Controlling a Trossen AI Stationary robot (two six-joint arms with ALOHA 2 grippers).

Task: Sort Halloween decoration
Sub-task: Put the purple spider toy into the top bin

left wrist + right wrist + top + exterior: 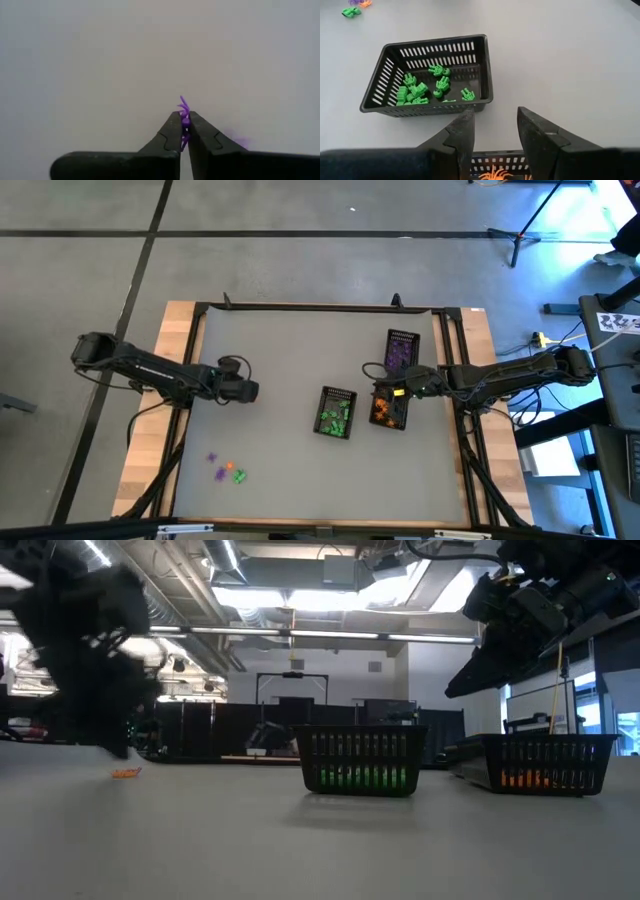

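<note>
Over the grey table (290, 380), left claw (184, 125) pinches a purple trinket (184, 107).

Around my grey surface (290, 360) lies grey floor (300, 240); bright ceiling lights (300, 600) glare above what may be dark cabinets (200, 725).

baskets: three black mesh (336, 412) | on: grey table (290, 360)

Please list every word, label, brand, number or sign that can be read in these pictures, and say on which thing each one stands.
No text can be read in any view.
White sheet at the right edge of the high view: dark marks, too small to read.
Baskets, trinkets, table, left gripper and right gripper: no label or print visible.
</note>
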